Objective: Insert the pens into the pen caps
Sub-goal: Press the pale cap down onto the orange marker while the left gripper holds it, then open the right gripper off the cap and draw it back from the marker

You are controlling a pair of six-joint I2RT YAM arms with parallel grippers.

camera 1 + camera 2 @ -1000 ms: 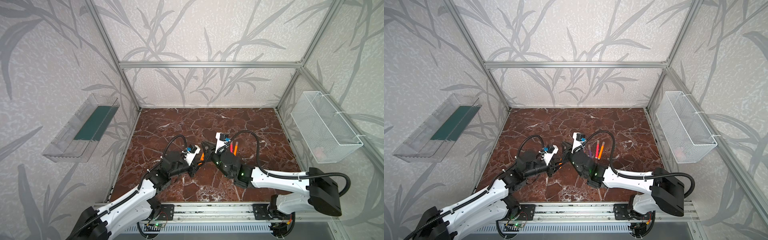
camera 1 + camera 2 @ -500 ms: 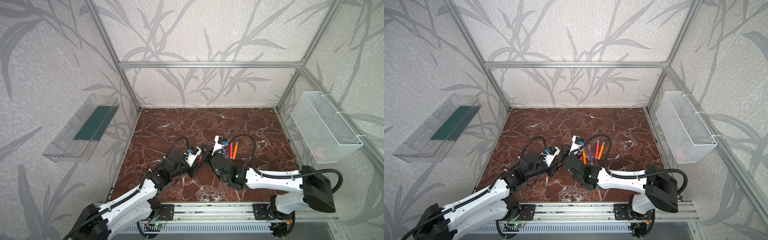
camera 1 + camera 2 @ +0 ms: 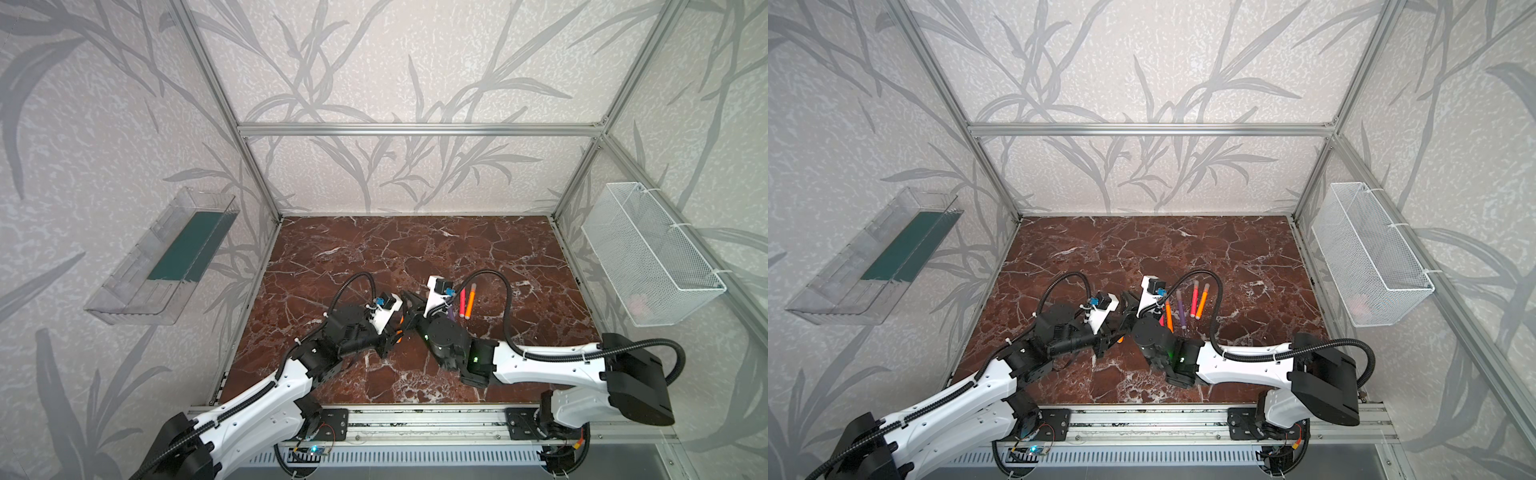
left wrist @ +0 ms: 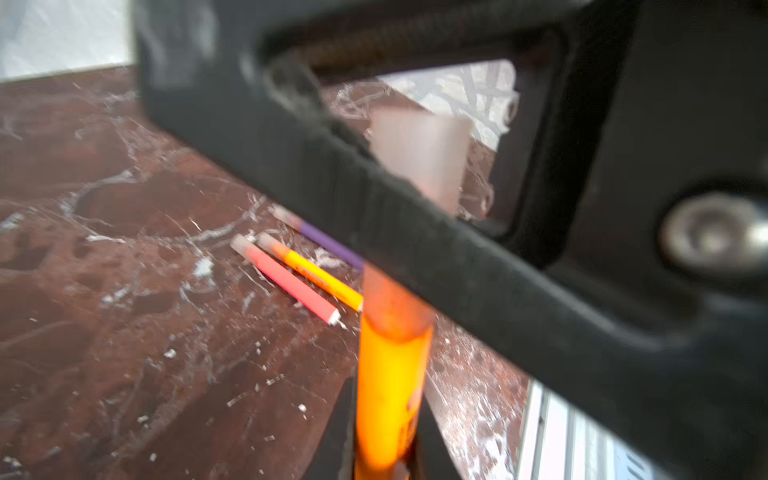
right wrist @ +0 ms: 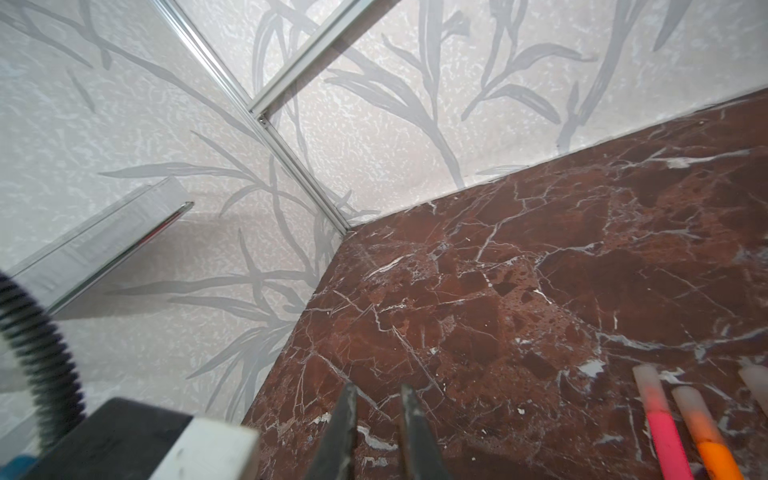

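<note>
My left gripper (image 4: 388, 424) is shut on an orange pen (image 4: 390, 374). The pen's tip end sits inside a translucent pen cap (image 4: 419, 153). A black finger of my right gripper (image 5: 376, 399) crosses that cap, but the right gripper is not shut on it. Both grippers meet at mid-table, the left gripper (image 3: 395, 332) just to the left of the right gripper (image 3: 409, 303). To the right, a pink pen (image 3: 1195, 299), an orange pen (image 3: 1202, 300), a purple pen (image 3: 1181, 309) and another orange pen (image 3: 1168, 316) lie side by side on the marble. Pale caps show on their far ends.
A clear plastic tray (image 3: 166, 257) hangs on the left wall. A white wire basket (image 3: 648, 253) hangs on the right wall. An aluminium rail (image 3: 415, 419) runs along the marble floor's (image 3: 415, 249) front edge, and frame posts stand at the corners.
The left gripper stays shut, and both grippers stay pressed together at mid-table. The right arm has shifted slightly, and another orange pen beside the purple one now shows in a top view.
</note>
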